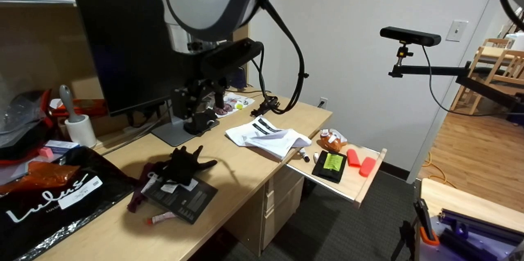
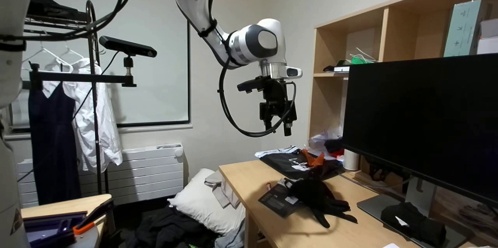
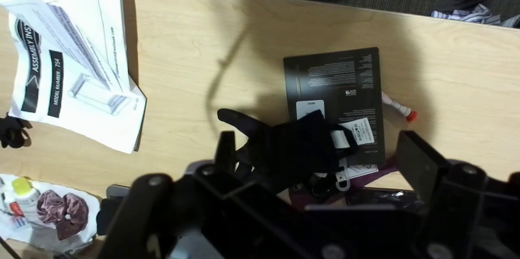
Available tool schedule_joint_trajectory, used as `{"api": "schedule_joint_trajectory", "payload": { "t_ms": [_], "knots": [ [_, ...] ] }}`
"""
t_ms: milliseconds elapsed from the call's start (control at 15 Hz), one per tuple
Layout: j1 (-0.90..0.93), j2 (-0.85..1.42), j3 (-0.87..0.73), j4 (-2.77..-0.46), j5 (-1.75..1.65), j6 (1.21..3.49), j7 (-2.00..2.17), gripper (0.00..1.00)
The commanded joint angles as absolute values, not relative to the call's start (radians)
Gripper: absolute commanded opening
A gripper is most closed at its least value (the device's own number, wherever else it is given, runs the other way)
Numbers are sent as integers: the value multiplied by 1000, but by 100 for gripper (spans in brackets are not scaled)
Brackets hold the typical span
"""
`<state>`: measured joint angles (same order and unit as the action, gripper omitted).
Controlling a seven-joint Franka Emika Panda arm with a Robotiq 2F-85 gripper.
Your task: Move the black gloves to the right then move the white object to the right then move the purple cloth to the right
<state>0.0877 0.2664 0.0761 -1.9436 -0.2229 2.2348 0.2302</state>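
One bundle of black gloves (image 1: 184, 166) lies on the tabletop (image 1: 237, 171), overlapping a dark card (image 1: 196, 203) and purple cloth (image 1: 138, 197); white object (image 3: 395, 104) at the card's edge. Claw (image 2: 277, 128) hangs above, jaws wide apart, nothing gripped.

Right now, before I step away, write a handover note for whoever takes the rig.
Gripper: open, empty, above the desk.
Black gloves: partly on the flat black printed package.
White red-capped tube: at the package's edge.
Purple cloth: partly covered, beside the gloves.
Done: no move evident.
Left: gloves, tube, then cloth, each to the right.
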Motion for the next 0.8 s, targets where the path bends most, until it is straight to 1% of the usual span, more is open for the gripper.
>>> {"api": "schedule_joint_trajectory", "payload": {
  "t_ms": [0,67,200,467,733],
  "knots": [
    [103,265,60,-1942,-217,2233,226,100],
    [103,264,60,-1942,-217,2233,226,100],
    [108,354,67,-1841,-173,2133,222,100],
    [129,532,47,-1661,-139,2045,300,100],
    [159,713,6,-1486,-119,2045,410,100]
  ]
}}
